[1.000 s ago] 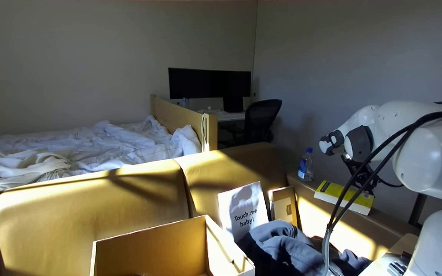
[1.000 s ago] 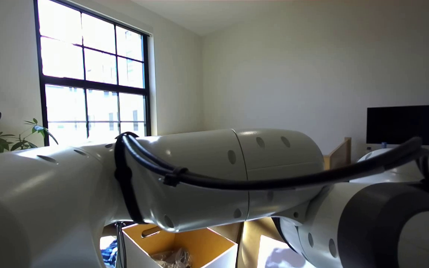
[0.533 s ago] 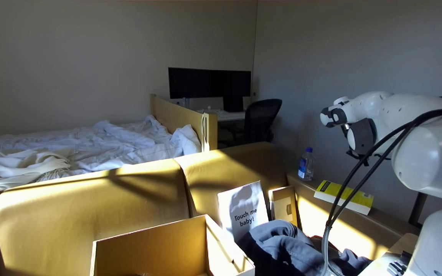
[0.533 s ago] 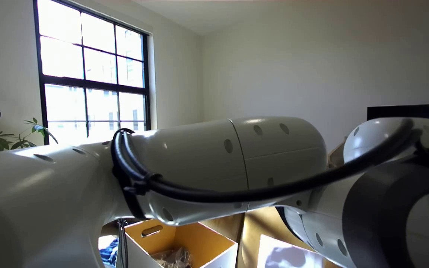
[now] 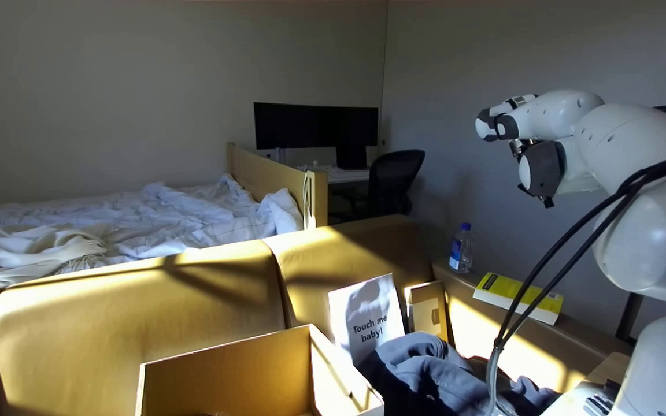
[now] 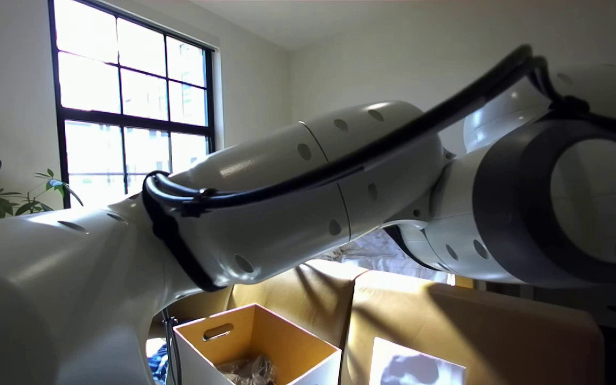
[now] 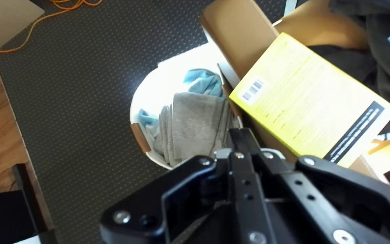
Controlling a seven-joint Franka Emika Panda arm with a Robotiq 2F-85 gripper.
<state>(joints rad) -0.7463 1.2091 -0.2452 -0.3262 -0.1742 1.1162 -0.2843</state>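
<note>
Sunlight and window-bar shadows fall across a tan sofa [image 5: 136,306], with an unmade bed [image 5: 136,216] behind it and dark monitors [image 5: 317,126] and a black chair [image 5: 393,182] in the corner. High over the sofa's armrest [image 5: 532,352] hangs the white robot arm [image 5: 639,138], strung with black cables [image 6: 393,143]. Its jaws are pressed together, tip to tip, as the wrist view shows; there they appear between a yellow book and a basket. That yellow book [image 7: 311,98] lies flat on the armrest, well below the jaws, and near it a water bottle [image 5: 461,251] stands upright. Beside the armrest, a round white basket [image 7: 156,88] on dark carpet [image 7: 80,84] holds folded grey cloth [image 7: 196,122] and light blue cloth [image 7: 203,81]. On the sofa, a white sign [image 5: 362,306] reading "Touch me baby!" leans next to a brown carton [image 5: 427,312], with dark clothing [image 5: 425,370] in front. An open box [image 6: 286,342] shows in both exterior views, crumpled wrapping [image 6: 252,369] inside it. Beyond are a black-framed window [image 6: 139,91] and a leafy plant [image 6: 14,206].
</note>
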